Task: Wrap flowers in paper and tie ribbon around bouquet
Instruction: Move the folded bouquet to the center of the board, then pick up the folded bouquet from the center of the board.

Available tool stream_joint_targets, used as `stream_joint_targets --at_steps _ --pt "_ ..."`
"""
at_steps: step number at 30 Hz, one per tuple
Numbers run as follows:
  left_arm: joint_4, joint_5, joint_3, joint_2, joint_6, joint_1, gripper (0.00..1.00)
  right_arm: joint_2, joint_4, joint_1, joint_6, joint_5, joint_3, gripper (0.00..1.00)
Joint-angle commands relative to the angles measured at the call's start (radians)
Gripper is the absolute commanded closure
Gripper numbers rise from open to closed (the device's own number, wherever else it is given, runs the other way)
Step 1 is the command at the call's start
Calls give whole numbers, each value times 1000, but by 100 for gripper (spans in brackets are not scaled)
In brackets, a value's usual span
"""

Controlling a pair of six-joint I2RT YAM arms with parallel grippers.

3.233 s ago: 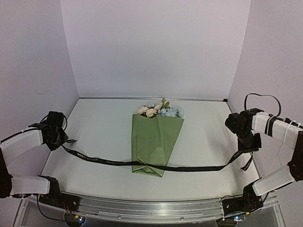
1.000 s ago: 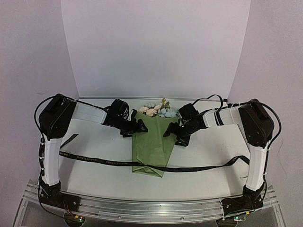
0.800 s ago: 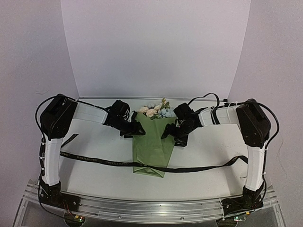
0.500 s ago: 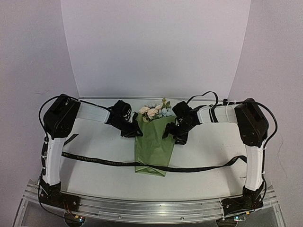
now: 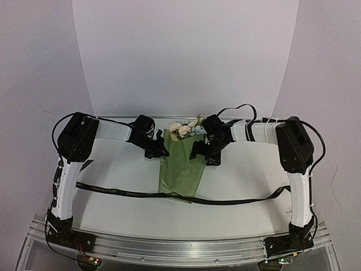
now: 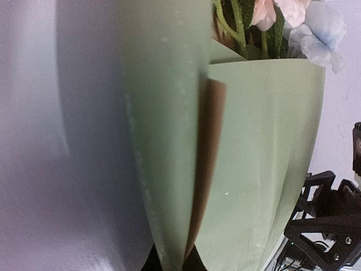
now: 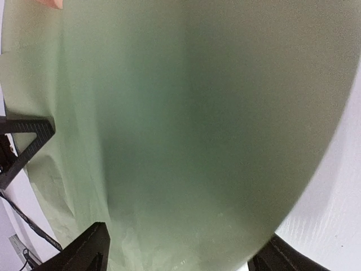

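The bouquet (image 5: 180, 169) lies mid-table, an olive-green paper (image 6: 259, 158) cone with the flowers (image 5: 186, 129) at its far, wide end. Pink and pale blue blooms of the flowers (image 6: 293, 22) show at the top of the left wrist view. My left gripper (image 5: 161, 150) (image 6: 172, 261) is shut on a folded left edge of the paper, whose tan inside shows. At the bouquet's right side my right gripper (image 5: 198, 152) (image 7: 177, 255) stands open, jaws wide, with the paper (image 7: 186, 124) bulging between its fingertips (image 7: 84, 251). The black ribbon (image 5: 124, 193) runs flat across the table and crosses the cone's narrow near end.
White walls close in the table at the back and on both sides. An aluminium rail (image 5: 180, 248) runs along the near edge by the arm bases. The ribbon's loose ends lie near the left arm (image 5: 84, 165) and the right arm (image 5: 285, 191).
Both grippers closed in on the bouquet's upper sides. The left gripper went from open to shut on the paper edge. The cone has been squeezed narrower and the blooms shifted a little.
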Motion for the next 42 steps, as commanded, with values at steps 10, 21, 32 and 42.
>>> stream_joint_targets --at_steps 10,21,32,42 --pt "6 178 129 43 -156 65 100 47 -69 -28 16 -42 124 23" --pt "-19 183 127 56 -185 71 100 33 -108 -31 64 35 107 25" --pt "-26 183 112 50 -194 74 100 55 -95 -38 77 6 111 22" --pt "-22 219 132 53 -241 76 100 60 -88 -38 108 -13 175 77"
